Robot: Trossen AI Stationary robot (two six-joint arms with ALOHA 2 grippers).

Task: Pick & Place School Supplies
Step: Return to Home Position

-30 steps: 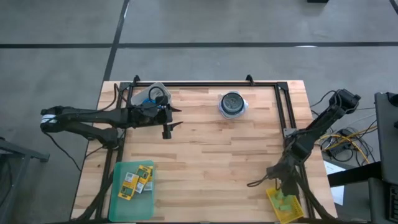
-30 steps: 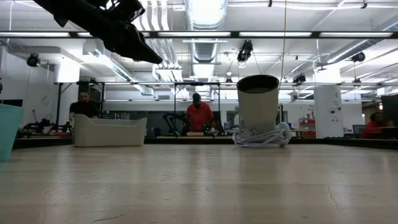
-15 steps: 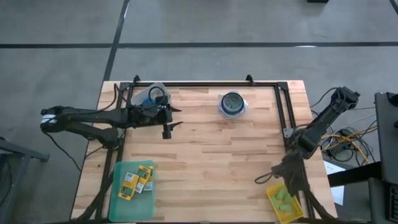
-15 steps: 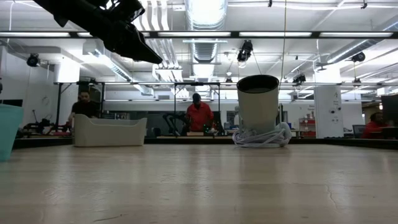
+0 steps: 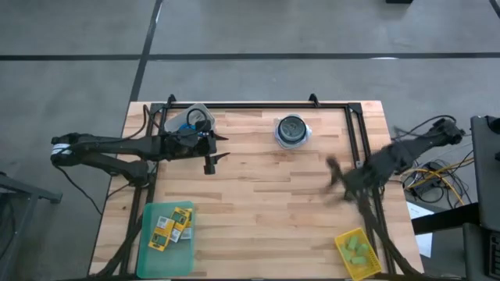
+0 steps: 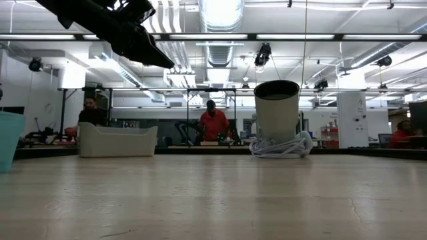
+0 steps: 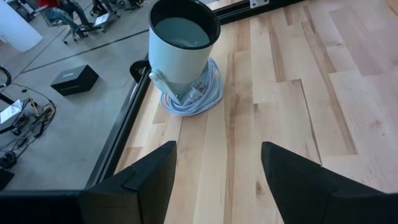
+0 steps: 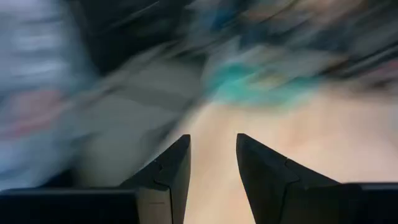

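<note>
Yellow-and-green crayon boxes lie flat in the green tray at the table's near left. Light-green eraser blocks lie in the yellow bin at the near right corner. Something blue sits in a clear bin at the far left; I cannot tell whether it is the scissors. My left gripper hovers open over the table's far left, pointing at the cup. My right gripper is open and blurred above the table's right side, holding nothing.
A white cup stands near the far edge with a white cable coiled round its base. A black frame runs along the table's far and side edges. Bare wood lies in the middle. People show in the room beyond.
My right gripper has left the place above the yellow bin and swung fast toward the far edge and slightly left, now over the table's right side. The green blocks in the bin show uncovered. The left arm has kept still.
</note>
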